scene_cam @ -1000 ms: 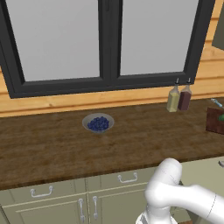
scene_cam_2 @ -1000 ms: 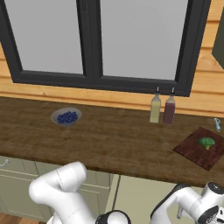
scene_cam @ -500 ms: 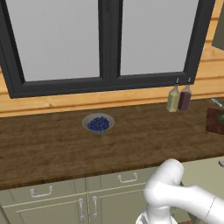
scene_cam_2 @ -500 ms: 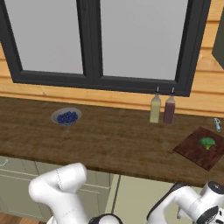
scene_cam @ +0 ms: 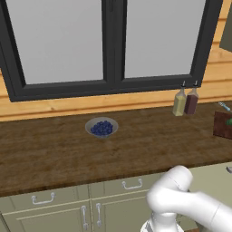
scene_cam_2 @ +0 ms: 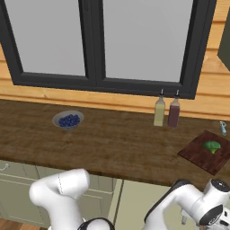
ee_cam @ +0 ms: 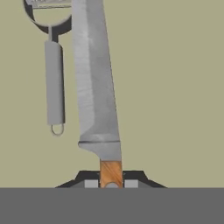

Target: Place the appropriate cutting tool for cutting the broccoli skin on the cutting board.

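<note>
Against the earlier frames, nothing on the countertop (scene_cam_2: 112,143) has shifted; the arm's elbow sits marginally different. Gripper (ee_cam: 111,183) fingers are closed on the wooden handle of a knife (ee_cam: 96,87), blade extending away over a beige surface; a grey-handled utensil (ee_cam: 53,78) lies beside it. Broccoli (scene_cam_2: 212,146) rests on the cutting board (scene_cam_2: 200,155), far right; berry bowl (scene_cam_2: 68,120) left.

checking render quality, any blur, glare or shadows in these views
Left base view: soft, slightly blurry, bowl of berries casts hardly any shadow. Right base view: even light, no glare on the bottles. Hand view: knife blade is sharp with a dull sheen, flat beige backdrop.
</note>
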You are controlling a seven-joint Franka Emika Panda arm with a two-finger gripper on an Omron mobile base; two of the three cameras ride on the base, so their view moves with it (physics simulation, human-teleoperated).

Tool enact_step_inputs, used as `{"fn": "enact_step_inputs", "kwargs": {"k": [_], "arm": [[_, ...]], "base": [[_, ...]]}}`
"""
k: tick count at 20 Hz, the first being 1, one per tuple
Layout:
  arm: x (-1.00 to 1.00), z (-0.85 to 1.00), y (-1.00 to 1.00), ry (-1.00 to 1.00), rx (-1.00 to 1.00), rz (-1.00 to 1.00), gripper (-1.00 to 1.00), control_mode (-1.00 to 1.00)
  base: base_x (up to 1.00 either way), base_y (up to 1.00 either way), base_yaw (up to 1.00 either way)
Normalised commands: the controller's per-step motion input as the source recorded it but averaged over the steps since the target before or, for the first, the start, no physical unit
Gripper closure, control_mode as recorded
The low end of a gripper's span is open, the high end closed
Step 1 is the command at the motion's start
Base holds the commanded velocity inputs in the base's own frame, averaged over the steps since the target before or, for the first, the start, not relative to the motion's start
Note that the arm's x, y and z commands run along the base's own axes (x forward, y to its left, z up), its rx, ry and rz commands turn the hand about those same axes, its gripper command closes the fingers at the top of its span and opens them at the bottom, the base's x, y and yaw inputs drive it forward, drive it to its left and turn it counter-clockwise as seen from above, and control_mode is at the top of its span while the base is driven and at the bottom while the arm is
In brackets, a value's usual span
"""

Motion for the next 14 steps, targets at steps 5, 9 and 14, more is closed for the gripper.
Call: {"fn": "enact_step_inputs", "kwargs": {"k": [5,9,14], "arm": [[-0.28,0.55,0.32,0.09,0.00,-0.08,1.00,-1.00],[-0.37,0.57,0.19,0.19,0.00,-0.07,1.00,-1.00],[-0.49,0.57,0.02,0.15,0.00,-0.06,1.00,-1.00]], "base": [[0.00,0.00,0.00],[0.00,0.00,0.00],[0.00,0.00,0.00]]}}
